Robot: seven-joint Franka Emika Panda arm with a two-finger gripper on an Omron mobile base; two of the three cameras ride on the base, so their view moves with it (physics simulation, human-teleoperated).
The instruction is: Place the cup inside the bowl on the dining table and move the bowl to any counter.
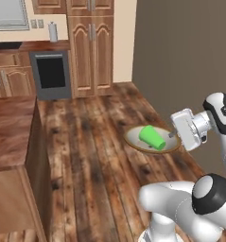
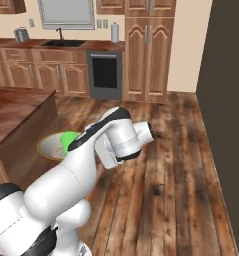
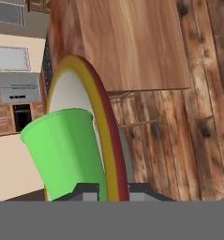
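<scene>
The beige bowl [image 1: 133, 138] hangs in the air over the wooden floor, held level by its right rim. My gripper [image 1: 174, 134] is shut on that rim. The green cup [image 1: 152, 137] lies tipped on its side inside the bowl. In the right base view the bowl [image 2: 47, 146] and cup [image 2: 68, 139] peek out left of my arm. In the hand view the bowl's yellow and dark red rim [image 3: 104, 126] runs between my fingertips, my gripper [image 3: 111, 190] clamps it, and the cup [image 3: 66, 150] sits to the left. The dining table [image 1: 10, 127] stands to the left of the bowl.
The counter [image 2: 66, 47] with a sink [image 2: 63, 43] runs along the back wall, with a dark oven front [image 1: 50, 73] below and tall wooden cabinets [image 1: 91, 47] beside it. A grey canister [image 1: 53, 32] stands on the counter. A brown wall [image 1: 180, 56] closes the right side.
</scene>
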